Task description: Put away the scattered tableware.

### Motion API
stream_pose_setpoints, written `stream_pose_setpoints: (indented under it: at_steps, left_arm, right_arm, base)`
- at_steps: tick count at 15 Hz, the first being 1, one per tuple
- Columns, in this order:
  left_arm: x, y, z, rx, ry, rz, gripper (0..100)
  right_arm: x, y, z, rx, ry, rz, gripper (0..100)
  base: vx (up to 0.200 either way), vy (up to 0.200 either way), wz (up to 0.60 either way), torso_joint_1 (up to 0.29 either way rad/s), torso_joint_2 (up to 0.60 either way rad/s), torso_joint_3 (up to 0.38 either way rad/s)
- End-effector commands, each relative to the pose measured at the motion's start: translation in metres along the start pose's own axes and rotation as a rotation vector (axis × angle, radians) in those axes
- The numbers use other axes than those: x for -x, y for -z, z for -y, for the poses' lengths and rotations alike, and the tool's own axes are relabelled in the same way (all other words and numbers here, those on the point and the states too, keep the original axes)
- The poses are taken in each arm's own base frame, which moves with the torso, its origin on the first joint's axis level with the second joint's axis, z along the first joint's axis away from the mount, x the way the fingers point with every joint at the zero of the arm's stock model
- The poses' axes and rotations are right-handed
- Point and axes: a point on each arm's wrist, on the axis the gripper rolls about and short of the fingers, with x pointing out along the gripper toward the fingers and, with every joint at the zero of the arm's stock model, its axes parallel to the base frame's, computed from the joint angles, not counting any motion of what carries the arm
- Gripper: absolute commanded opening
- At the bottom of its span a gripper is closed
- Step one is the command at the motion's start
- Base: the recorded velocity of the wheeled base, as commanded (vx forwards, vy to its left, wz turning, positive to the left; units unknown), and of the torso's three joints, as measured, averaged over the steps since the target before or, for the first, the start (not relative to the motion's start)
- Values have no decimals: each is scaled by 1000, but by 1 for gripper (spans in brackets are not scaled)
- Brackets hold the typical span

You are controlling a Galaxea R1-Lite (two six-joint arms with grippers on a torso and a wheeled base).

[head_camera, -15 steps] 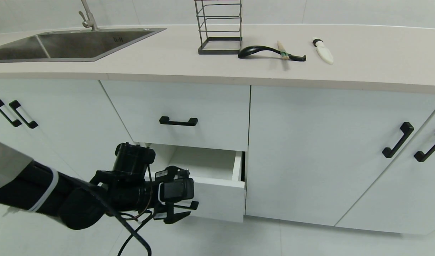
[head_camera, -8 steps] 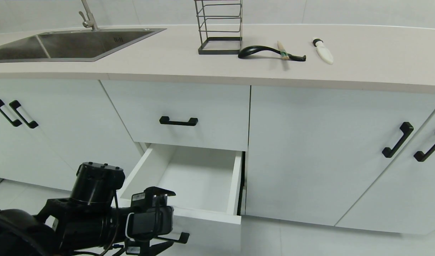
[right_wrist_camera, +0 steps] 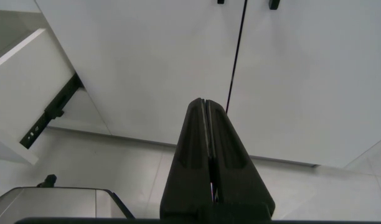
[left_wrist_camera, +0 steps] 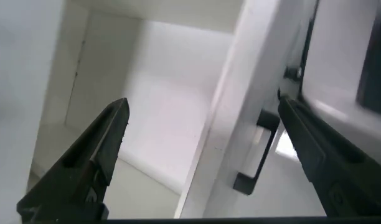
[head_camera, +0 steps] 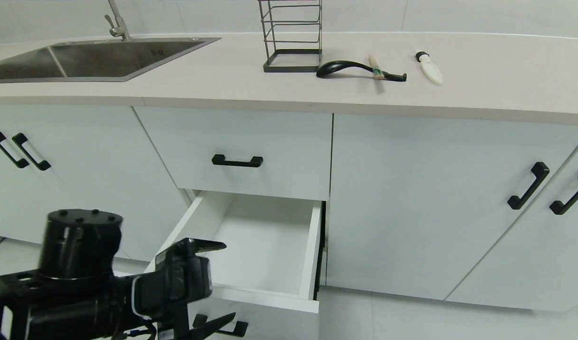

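Observation:
On the counter lie a black ladle (head_camera: 352,68), a thin wooden-handled utensil (head_camera: 375,69) crossing its handle, and a white utensil with a black collar (head_camera: 431,70). Below them the lower drawer (head_camera: 312,245) is pulled out, and its inside is bare white. My left gripper (head_camera: 216,284) is open at the drawer's front panel, one finger above its top edge and one below by the black handle (left_wrist_camera: 253,163). In the left wrist view the left gripper (left_wrist_camera: 203,134) has the panel between its spread fingers. My right gripper (right_wrist_camera: 205,106) is shut on nothing, low before the cupboard doors.
A black wire rack (head_camera: 292,40) stands on the counter left of the ladle. The steel sink (head_camera: 95,56) with its tap is at the far left. The upper drawer (head_camera: 237,161) is closed, as are the cupboard doors (head_camera: 527,186) on both sides.
My left arm drew back toward me, and the lower drawer slid far out with it. The gripper's fingers still stand wide apart at the drawer front.

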Motion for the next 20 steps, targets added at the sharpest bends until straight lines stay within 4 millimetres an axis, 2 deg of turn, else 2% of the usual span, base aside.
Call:
stream_pose_setpoints:
  at_steps: [1,2,4,5,8,9,10,12,13,14,16,19,20]
  left_arm:
    - [50,-24,-2,282,-143,171,100]
    - [58,-27,-2,407,-160,206,100]
    - [83,-32,-11,791,-224,332,100]
    - [88,-30,-11,852,-247,362,100]
    - [92,-4,15,818,-316,379,100]
    - [96,14,36,747,-379,369,100]
    - [102,25,48,718,-452,369,100]
    - [115,29,60,687,-545,411,100]
    - [128,30,75,656,-597,455,100]
    - [132,29,79,644,-613,468,100]
    - [149,34,108,612,-725,497,100]
    - [153,47,145,597,-742,509,100]
    - [149,57,161,609,-695,500,100]
  right_arm:
    - [0,0,0,0,0,1,0]
    - [0,0,0,-1,0,-1,0]
    - [0,0,0,0,0,-1,0]
    - [0,0,0,0,0,1,0]
    - [0,0,0,0,0,-1,0]
    - [0,0,0,0,0,-1,0]
    - [0,0,0,0,0,1,0]
    - [0,0,0,0,0,-1,0]
    - [0,0,0,0,0,1,0]
    - [0,0,0,0,0,1,0]
    - [0,0,0,0,0,1,0]
    - [0,0,0,8,-5,-1,0]
    - [0,0,0,5,-3,-1,0]
  base:
    - [0,0,0,0,0,0]
    - [0,0,0,0,0,0]
    - [0,0,0,0,0,0]
    - [0,0,0,0,0,0]
    - [0,0,0,0,0,0]
    - [0,0,0,0,0,0]
    - [0,0,0,0,0,0]
    - [0,0,0,0,0,0]
    - [0,0,0,0,0,0]
    - [0,0,0,0,0,0]
    - [0,0,0,0,0,0]
    - [0,0,0,0,0,0]
    - [0,0,0,0,0,0]
